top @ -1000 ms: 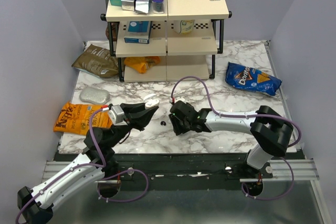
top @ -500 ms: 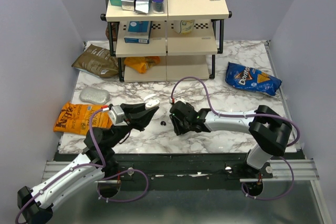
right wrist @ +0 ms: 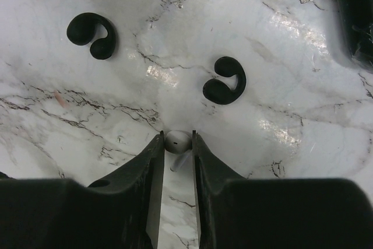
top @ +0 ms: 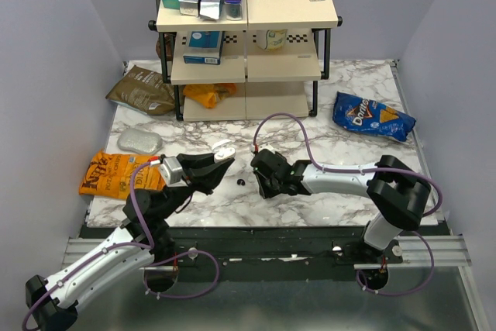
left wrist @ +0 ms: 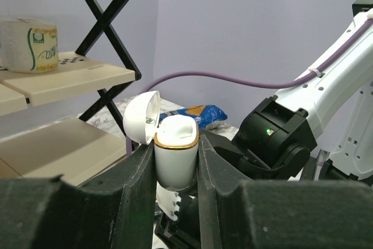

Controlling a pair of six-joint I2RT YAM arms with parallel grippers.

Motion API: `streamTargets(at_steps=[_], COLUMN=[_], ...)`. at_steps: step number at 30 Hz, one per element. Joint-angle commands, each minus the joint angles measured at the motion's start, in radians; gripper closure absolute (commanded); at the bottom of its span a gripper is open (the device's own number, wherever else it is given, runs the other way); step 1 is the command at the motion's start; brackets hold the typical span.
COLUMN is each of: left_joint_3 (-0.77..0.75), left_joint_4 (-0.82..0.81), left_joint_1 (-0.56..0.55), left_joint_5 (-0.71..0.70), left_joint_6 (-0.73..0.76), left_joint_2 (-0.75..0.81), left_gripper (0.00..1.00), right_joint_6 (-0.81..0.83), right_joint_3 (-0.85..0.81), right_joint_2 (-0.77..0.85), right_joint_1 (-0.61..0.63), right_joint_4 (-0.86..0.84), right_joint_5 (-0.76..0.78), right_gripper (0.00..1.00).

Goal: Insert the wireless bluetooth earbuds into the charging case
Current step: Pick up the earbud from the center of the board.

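Clamping the white charging case (left wrist: 176, 147) (lid flipped open), left gripper (left wrist: 176, 164) holds it upright; right gripper (right wrist: 178, 139) is pinched on a small white earbud (right wrist: 176, 142).

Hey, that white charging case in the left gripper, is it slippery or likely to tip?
The charging case looks glossy and rounded, so it may slip in the left gripper. It seems hard-shelled, so it is unlikely to deform. Its open lid hangs to one side and might swing if bumped.
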State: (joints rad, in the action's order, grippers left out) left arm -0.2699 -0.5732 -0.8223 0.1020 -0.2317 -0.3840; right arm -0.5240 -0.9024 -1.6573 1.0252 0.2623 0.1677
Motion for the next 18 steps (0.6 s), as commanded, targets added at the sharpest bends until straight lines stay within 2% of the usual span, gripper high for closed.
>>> streamTargets(at_steps=[1,5,7,8,18], left_joint_3=[-0.011,-0.011,-0.012,-0.012,-0.026], left_joint_4=[0.009,0.012,0.013,0.013,-0.017], left_joint_1=[-0.008,-0.011,-0.012,-0.012,-0.012], left_joint_5=[-0.024,-0.025,-0.028,-0.030,-0.035], left_joint_6=[0.009,0.011,0.014,0.012,0.028], left_joint_2=[0.016,0.020,0.022,0.022,-0.015], left_gripper=[1.00,1.00,1.00,1.00,1.00], right_joint_6=[-0.018,-0.018,-0.016,-0.014,0.090], right_joint_3=[0.007,0.019,0.023,0.028,-0.039], right_joint_2=[-0.012,0.037,0.071,0.109,0.390], right_joint_1=[-0.002,-0.002,-0.002,-0.002,-0.001], right_joint_4=[0.011,0.011,0.011,0.014,0.068], right_joint_5=[-0.011,0.022,0.044,0.055,0.208], right_gripper=[0.76,0.87,0.98,0.99,0.99])
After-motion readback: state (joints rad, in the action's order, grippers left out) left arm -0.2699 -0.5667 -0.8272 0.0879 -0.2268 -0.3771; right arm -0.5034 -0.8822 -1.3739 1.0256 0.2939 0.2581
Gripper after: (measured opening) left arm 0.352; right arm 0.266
